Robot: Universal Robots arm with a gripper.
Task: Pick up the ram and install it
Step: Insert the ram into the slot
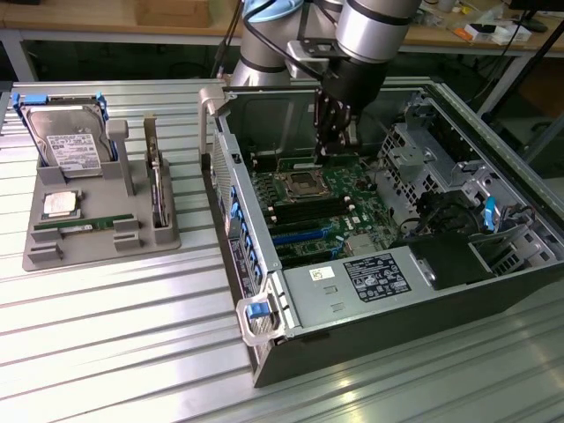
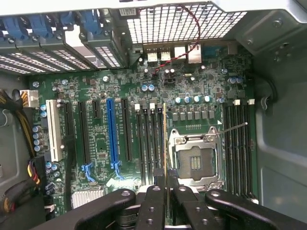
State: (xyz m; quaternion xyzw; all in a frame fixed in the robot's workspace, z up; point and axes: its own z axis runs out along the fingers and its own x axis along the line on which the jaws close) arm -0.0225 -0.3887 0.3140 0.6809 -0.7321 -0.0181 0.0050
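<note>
1. The arm (image 1: pixel 370 31) is reaching down inside the open computer case (image 1: pixel 370 348), which lies on its side on the slatted metal table (image 1: pixel 115 344).
2. Jaws are clamped tight on the ram (image 2: pixel 165 139). In the wrist view the thin green stick is seen edge-on, running straight out from between the black fingers (image 2: pixel 154 201).
3. The ram hangs over the motherboard (image 2: pixel 96 86), lined up with a bank of black memory slots (image 2: pixel 147 139) and just beside the processor socket (image 2: pixel 196 160), whose pin field is showing.
4. It looks to sit over the slot nearest the socket, but whether its lower edge touches that slot is hard to say from these angles.
5. Crowded neighbourhood: a second bank of memory slots (image 2: pixel 237 143) sits on the socket's other side. A blue expansion slot (image 2: pixel 111 129) and a white one (image 2: pixel 52 129) lie further off.
6. A red-and-black wire (image 2: pixel 189 28) drapes across the vent grille, well apart from the stick.
7. In the exterior view, the metal drive cage (image 1: pixel 410 154) stands close to the jaws on the exterior view's right.
8. Over on the exterior view's left, well away, a grey tray (image 1: pixel 97 251) holds a hard drive (image 1: pixel 66 137) and a square silver chip (image 1: pixel 60 204). It also holds another green stick (image 1: pixel 79 225) lying flat and a taller bracketed card (image 1: pixel 157 189) standing on edge.
</note>
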